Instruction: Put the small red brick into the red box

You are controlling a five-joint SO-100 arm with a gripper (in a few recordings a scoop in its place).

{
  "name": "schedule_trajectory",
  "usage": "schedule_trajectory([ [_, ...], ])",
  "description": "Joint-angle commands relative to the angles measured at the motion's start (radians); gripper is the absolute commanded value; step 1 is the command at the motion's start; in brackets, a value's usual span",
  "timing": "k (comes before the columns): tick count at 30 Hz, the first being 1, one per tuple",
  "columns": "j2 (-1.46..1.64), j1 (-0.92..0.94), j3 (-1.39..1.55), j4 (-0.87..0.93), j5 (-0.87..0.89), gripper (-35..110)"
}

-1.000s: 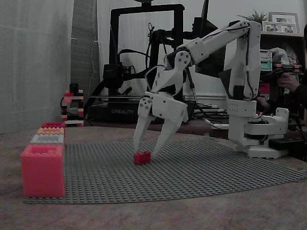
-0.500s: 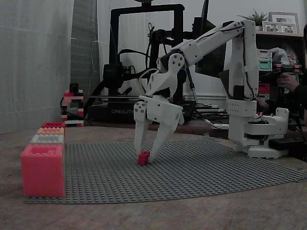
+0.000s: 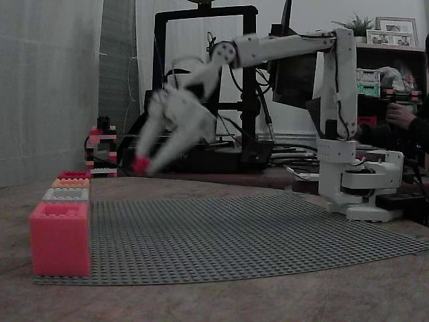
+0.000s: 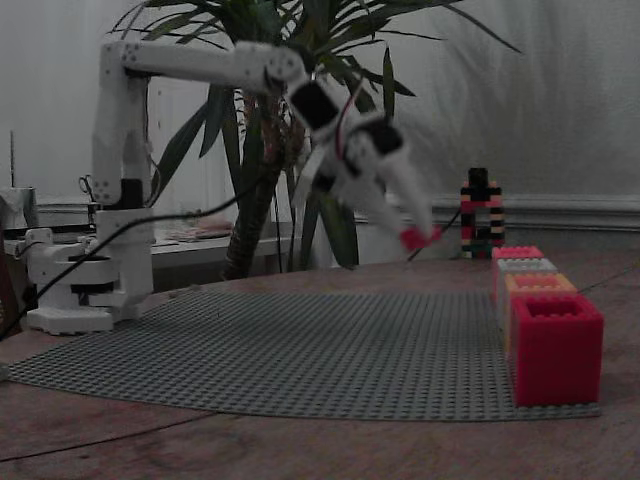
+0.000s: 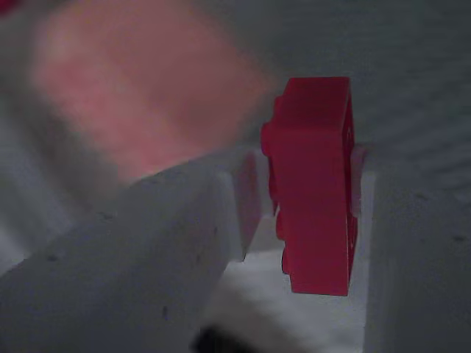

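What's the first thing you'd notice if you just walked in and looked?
The white claw up in the air, above the grey studded mat, pinching the small red brick between its tips. Next, the row of coloured boxes along the mat's edge, with a big pinkish box nearest in a fixed view.

small red brick [image 4: 413,238] between raised jaws

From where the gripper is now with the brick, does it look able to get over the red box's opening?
Probably yes. The gripper is shut on the small red brick, held in the air short of the row of boxes. Nothing stands between it and the red box, whose top is open.
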Motion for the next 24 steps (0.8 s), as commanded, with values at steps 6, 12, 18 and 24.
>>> schedule_trajectory([
  [6, -0.218, 0.268, -0.388, -0.084, -0.216, 0],
  [12, -0.402, 0.295, -0.565, -0.13, -0.295, 0],
  [18, -0.534, 0.291, -0.707, -0.193, -0.342, 0],
  [24, -0.611, 0.285, -0.776, -0.233, -0.383, 3],
])
